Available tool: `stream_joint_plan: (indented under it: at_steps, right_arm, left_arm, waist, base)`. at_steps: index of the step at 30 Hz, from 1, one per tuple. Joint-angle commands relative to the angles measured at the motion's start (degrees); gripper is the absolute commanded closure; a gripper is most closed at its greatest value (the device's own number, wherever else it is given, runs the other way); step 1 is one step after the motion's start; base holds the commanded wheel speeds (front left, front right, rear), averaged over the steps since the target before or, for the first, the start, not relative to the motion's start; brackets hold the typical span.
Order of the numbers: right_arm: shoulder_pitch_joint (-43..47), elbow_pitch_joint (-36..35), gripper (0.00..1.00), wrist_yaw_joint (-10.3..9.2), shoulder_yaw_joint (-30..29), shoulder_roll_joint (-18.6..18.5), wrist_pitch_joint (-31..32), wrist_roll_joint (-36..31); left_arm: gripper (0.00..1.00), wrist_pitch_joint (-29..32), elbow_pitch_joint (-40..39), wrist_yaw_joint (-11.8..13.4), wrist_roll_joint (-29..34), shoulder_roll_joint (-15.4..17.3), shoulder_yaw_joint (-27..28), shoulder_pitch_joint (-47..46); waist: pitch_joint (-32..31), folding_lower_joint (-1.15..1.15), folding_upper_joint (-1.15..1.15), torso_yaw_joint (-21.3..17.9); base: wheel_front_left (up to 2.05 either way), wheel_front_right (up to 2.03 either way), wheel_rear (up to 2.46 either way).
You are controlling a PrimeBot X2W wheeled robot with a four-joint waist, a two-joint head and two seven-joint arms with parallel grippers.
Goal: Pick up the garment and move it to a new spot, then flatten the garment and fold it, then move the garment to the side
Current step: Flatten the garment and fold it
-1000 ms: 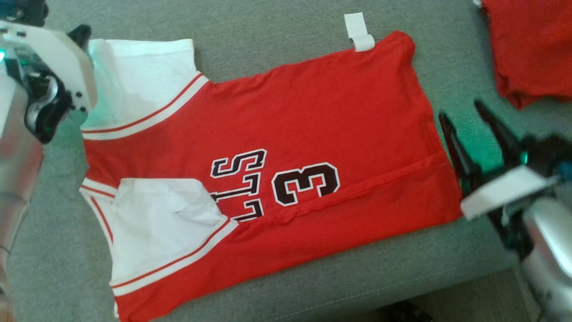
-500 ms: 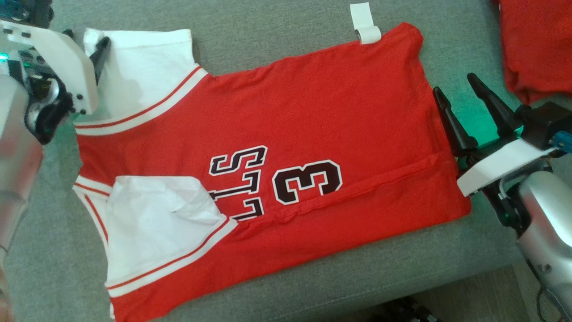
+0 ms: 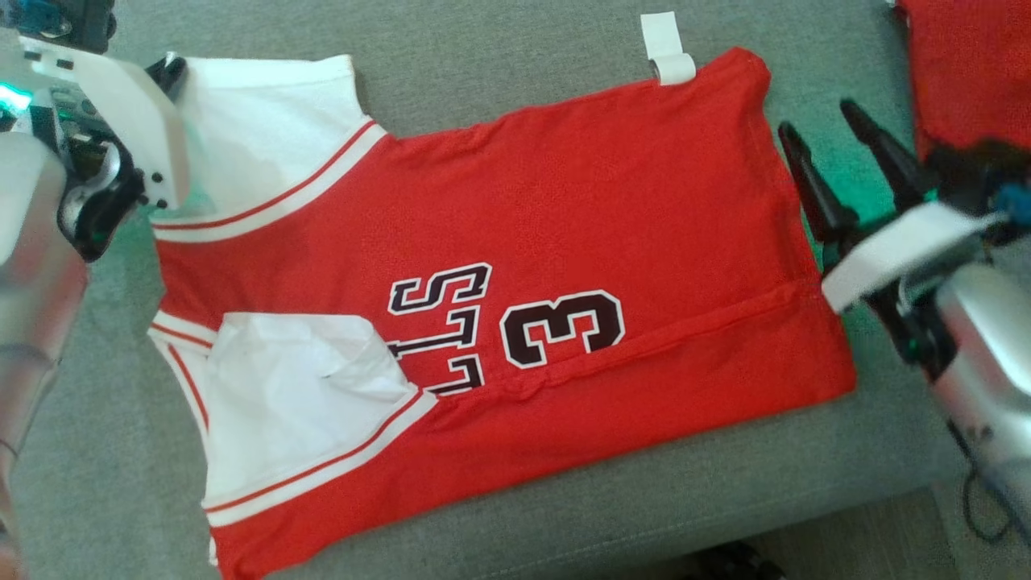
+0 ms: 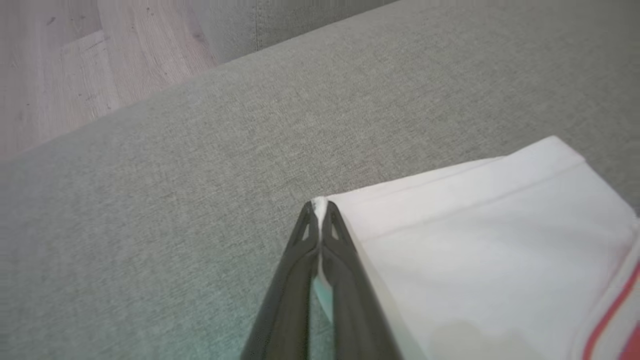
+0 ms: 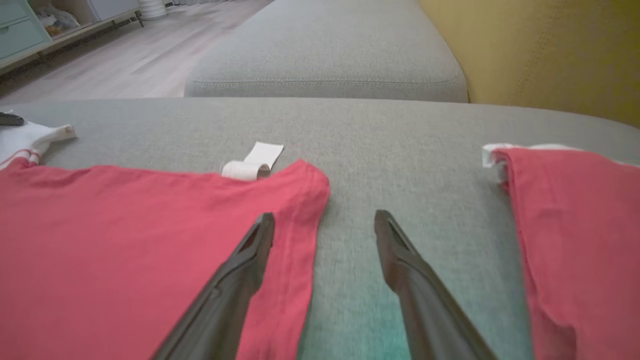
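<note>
The garment is a red jersey with white sleeves and black lettering, lying on the grey cushion with its near side folded over. My left gripper is at the far-left sleeve. In the left wrist view it is shut on the corner of the white sleeve, with a sliver of white cloth pinched between the tips. My right gripper stands open beside the hem at the right. In the right wrist view its left finger hangs over the red hem and its right finger over bare cushion.
A second red garment lies at the far right, close to my right gripper, also seen as red cloth. A white tag sticks out past the jersey's far edge. The cushion's front edge drops to wooden floor.
My left gripper opened over the sleeve and has closed on its corner. My right gripper, still open, has moved up along the hem toward the far corner. The camera shifted slightly.
</note>
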Motion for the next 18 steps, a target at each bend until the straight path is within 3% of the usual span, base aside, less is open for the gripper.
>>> stream_joint_plan:
  at_steps: [1, 7, 13, 16, 18]
  right_arm:
    - [-1.28, -0.15, 0.0, 0.37, 0.71, -0.64, 1.2, 0.95]
    - [-8.8, 6.48, 0.0, 0.37, 3.42, 1.58, 7.57, 5.41]
    - [-13.71, 12.64, 0.0, 0.37, 7.06, 1.86, 9.63, 7.87]
    - [-15.0, 14.86, 1.0, 0.37, 9.11, 1.83, 9.36, 8.68]
    - [-15.62, 15.57, 1.0, 0.37, 10.53, 1.57, 8.1, 9.12]
  left_arm:
    - [1.0, -0.65, -1.68, 0.11, -0.67, 2.68, 1.52, -2.34]
    - [1.0, -1.2, -2.92, 0.1, -1.39, 2.08, -0.34, -3.63]
    - [1.0, -2.14, -3.51, 0.1, -2.21, 1.72, -1.93, -5.34]
    - [1.0, -3.04, -3.67, 0.1, -2.88, 1.52, -2.61, -5.84]
    - [1.0, -4.28, -4.07, 0.1, -3.87, 1.31, -2.89, -5.78]
  waist:
    - [-0.23, 0.0, 0.0, 0.33]
    - [0.27, 0.0, 0.0, 2.04]
    - [1.23, 0.0, 0.0, 3.52]
    - [1.39, 0.0, 0.0, 4.09]
    - [1.14, 0.0, 0.0, 4.39]
  base:
    - [0.0, 0.0, 0.0]
    - [0.0, 0.0, 0.0]
    - [0.0, 0.0, 0.0]
    - [0.0, 0.0, 0.0]
    - [0.0, 0.0, 0.0]
